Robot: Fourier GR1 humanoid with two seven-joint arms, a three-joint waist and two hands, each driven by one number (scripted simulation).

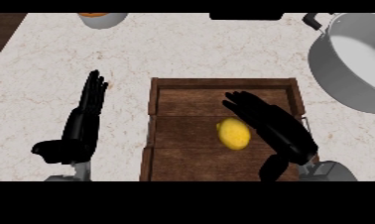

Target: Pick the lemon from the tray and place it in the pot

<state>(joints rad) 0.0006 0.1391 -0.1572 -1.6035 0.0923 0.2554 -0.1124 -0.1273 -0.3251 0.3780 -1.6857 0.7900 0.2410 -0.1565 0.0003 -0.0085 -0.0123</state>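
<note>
Lemon [233, 134] at tray [190, 103] centre. Right hand [282, 131] just beside lemon's right, fingers straight, holding nothing. Left hand [81, 124] open, worktop's left. Pot [324, 69] at worktop's right edge.

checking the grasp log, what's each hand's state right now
Left hand: open, holding nothing, left of the wooden tray.
Right hand: open, beside the lemon, not holding it.
</note>
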